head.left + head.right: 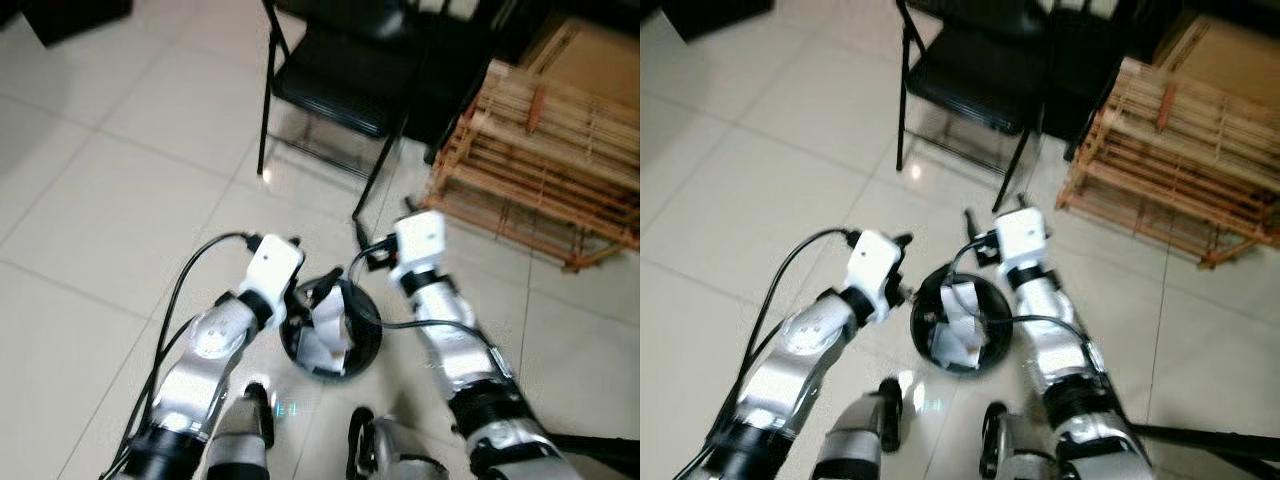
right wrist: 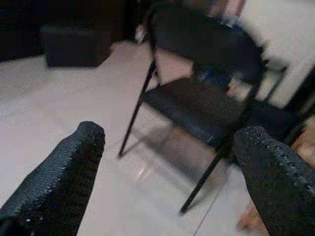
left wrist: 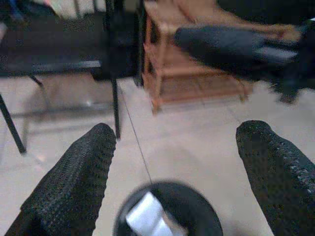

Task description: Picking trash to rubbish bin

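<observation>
While both grippers, left (image 3: pixel 172 162) and right (image 2: pixel 167 172), are hovering with jaws wide and empty, white crumpled paper (image 1: pixel 327 335), likely light and soft, is lying inside the black bin (image 1: pixel 370 335).

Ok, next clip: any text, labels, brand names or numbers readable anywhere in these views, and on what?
None can be read.
White paper trash in the black rubbish bin: no print visible.
White wrist housings above the left pincer and right pincer: plain, unmarked.
Black folding chair, wooden rack, cardboard box: no legible markings; the views are blurred.
</observation>
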You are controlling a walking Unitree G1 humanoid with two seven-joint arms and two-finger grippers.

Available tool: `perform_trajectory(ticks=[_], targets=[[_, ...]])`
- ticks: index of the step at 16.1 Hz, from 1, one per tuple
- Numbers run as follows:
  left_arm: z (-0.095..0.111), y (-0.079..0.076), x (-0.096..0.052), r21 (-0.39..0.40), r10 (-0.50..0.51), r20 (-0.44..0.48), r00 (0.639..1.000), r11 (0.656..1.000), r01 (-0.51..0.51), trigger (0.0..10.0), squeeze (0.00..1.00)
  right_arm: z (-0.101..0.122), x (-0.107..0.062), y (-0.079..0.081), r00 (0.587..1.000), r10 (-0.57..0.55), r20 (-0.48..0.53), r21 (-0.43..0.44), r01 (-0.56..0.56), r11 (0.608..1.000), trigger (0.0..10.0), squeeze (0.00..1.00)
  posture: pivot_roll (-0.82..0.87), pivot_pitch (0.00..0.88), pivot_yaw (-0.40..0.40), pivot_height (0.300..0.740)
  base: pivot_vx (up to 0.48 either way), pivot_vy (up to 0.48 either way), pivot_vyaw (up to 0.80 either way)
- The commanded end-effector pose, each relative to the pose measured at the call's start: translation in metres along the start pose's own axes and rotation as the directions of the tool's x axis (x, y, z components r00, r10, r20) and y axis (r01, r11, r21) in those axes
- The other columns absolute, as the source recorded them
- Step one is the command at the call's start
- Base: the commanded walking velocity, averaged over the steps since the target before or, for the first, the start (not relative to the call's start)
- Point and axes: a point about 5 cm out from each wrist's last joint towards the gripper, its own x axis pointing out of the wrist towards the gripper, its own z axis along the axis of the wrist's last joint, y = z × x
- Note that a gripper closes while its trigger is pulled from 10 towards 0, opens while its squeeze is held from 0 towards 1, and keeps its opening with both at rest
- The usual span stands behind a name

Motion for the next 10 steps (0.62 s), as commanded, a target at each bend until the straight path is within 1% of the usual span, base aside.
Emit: perform_trajectory(ticks=[1,2,4,5,7,9,10], targets=[[0.000,-0.005,0.006,-0.006,0.007,0.034,0.999,1.000,-0.006,10.0,0.00,0.009,-0.004,-0.010,0.999,-0.045,0.027,-0.019,0.045,0.999,10.0,1.00,0.25,0.135,-0.083,0.740,0.000,0.000,0.00],[0.006,-0.003,0.013,-0.006,0.035,0.076,0.996,0.999,-0.035,10.0,0.00,0.022,-0.005,-0.017,0.995,-0.068,0.069,-0.040,0.071,0.997,10.0,1.00,0.24,0.121,-0.082,0.740,0.000,0.000,0.00],[0.015,0.001,0.021,-0.017,0.080,0.128,0.989,0.997,-0.078,10.0,0.00,0.039,-0.010,-0.024,0.988,-0.093,0.122,-0.071,0.102,0.992,10.0,1.00,0.21,0.097,-0.082,0.740,0.000,0.000,0.00],[0.019,0.003,0.024,-0.015,0.099,0.152,0.983,0.995,-0.098,10.0,0.00,0.045,-0.014,-0.027,0.985,-0.107,0.136,-0.075,0.118,0.990,10.0,1.00,0.20,0.089,-0.082,0.740,0.000,0.000,0.00],[0.027,0.008,0.033,-0.010,0.153,0.197,0.968,0.988,-0.155,10.0,0.00,0.060,-0.028,-0.032,0.978,-0.140,0.152,-0.091,0.155,0.984,10.0,1.00,0.17,0.073,-0.077,0.740,0.000,0.000,0.00],[0.032,0.009,0.038,-0.013,0.164,0.222,0.961,0.986,-0.165,10.0,0.00,0.068,-0.040,-0.036,0.973,-0.172,0.152,-0.099,0.188,0.977,10.0,0.98,0.15,0.065,-0.074,0.740,0.000,0.000,0.00],[0.034,0.008,0.040,-0.030,0.168,0.230,0.959,0.986,-0.166,10.0,0.00,0.072,-0.050,-0.040,0.968,-0.205,0.147,-0.107,0.222,0.969,10.0,0.00,0.14,0.060,-0.072,0.740,0.000,0.000,0.00]])
